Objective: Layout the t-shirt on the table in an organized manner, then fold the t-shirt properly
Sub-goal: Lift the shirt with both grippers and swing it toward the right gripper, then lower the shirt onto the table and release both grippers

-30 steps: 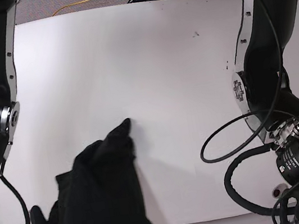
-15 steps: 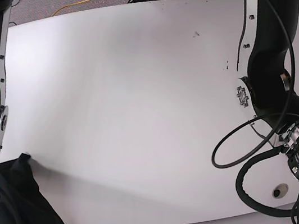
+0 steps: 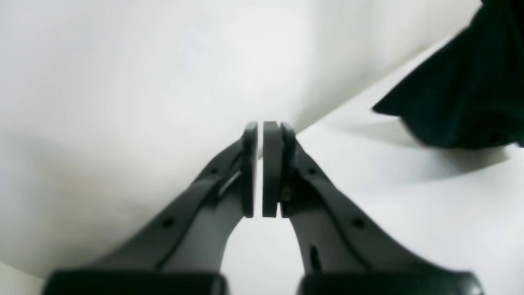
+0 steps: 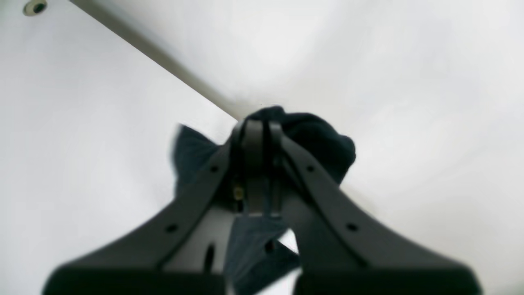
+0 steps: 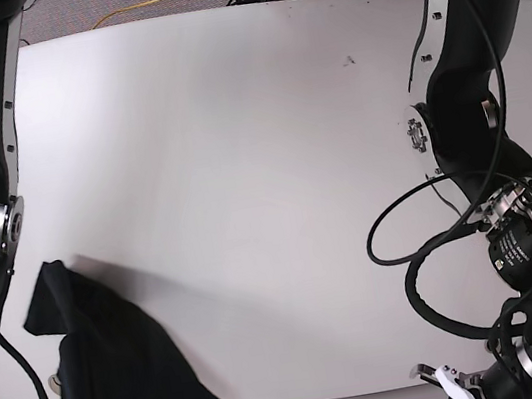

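Right tool (image 4: 262, 135) clamps black t-shirt (image 5: 110, 366) over white table (image 5: 237, 143).

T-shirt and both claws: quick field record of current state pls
t-shirt: black, bunched, at the table's near edge, partly hanging past it
table: white, mostly bare
right claw: shut on t-shirt fabric
left claw: shut, holding nothing, apart from the shirt
layout step: not done

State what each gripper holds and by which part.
The right gripper is shut on a bunched fold of the black t-shirt; which part of the garment cannot be told. The left gripper is shut and holds nothing.
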